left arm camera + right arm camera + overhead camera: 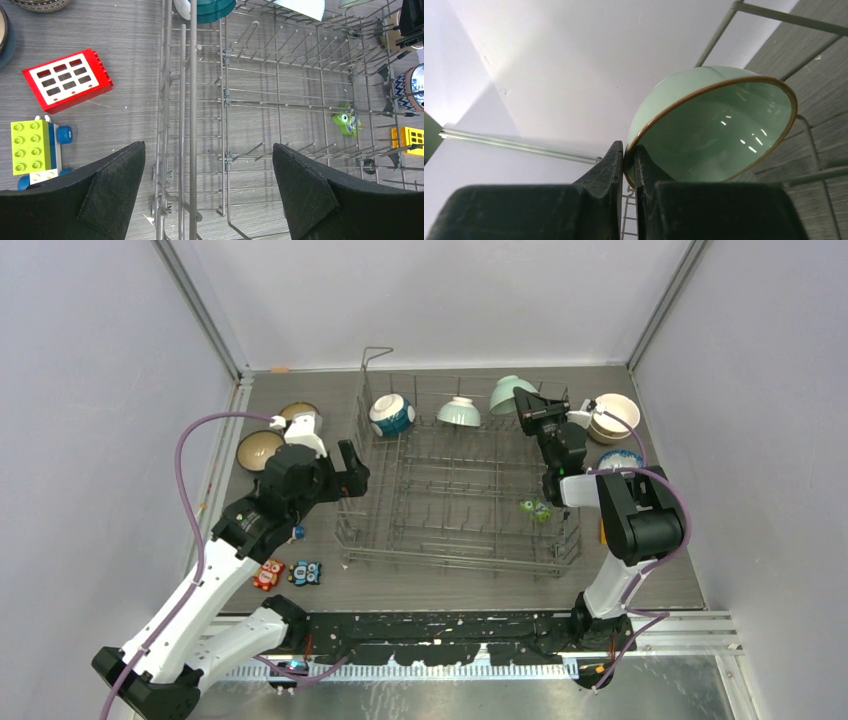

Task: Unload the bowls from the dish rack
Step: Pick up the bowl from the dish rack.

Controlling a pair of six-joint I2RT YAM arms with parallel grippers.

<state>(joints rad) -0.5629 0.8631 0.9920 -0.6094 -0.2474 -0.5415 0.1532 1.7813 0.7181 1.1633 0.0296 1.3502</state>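
The grey wire dish rack (450, 502) fills the middle of the table. My right gripper (520, 406) is shut on the rim of a pale mint green bowl (506, 392) at the rack's far right; in the right wrist view the fingers (614, 160) pinch the brown-edged rim of that bowl (709, 125), which is tilted with its opening facing the camera. Another mint bowl (459, 412) and a blue-and-white and teal bowl (391, 415) stand in the rack's back row. My left gripper (352, 472) hangs open over the rack's left rail (192, 100), holding nothing (209, 190).
Two brownish bowls (260, 450) (298, 414) sit left of the rack. Stacked cream bowls (613, 416) and a blue-patterned bowl (620, 459) sit to its right. Toy blocks lie about: red (67, 80), lime (31, 149), yellow (407, 140), and a green figure (346, 122) inside the rack.
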